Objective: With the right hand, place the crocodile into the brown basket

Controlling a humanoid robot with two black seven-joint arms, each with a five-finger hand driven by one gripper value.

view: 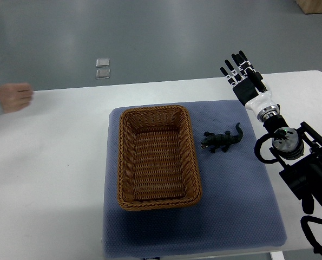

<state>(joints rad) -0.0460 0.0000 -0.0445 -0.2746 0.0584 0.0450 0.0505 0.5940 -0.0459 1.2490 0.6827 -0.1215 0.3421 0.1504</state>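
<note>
Right arm (307, 179) fills the bottom-right corner, closest to cam, reaching up along the table's edge. Right hand (242, 73) sits past the mat's far right corner, fingers stretched out straight, holding nothing.

Croc (221, 140) lies on the blue mat (236, 206), just right of the basket (157, 157) but not touching it, snout toward the basket, tail pointing back at the hand. Basket is empty, so nothing's done yet imo.

Handling-wise: looks like a small hard plastic or rubber toy, prob very light and stiff, bumpy back so not too slippery. Hard to tell material at this res tbh. Best hold is across the body mid-section, fingers on both flanks btw the legs. Tail and snout are thin, would pivot.

A person's hand (12, 97) rests at the table's left edge, well away.
</note>
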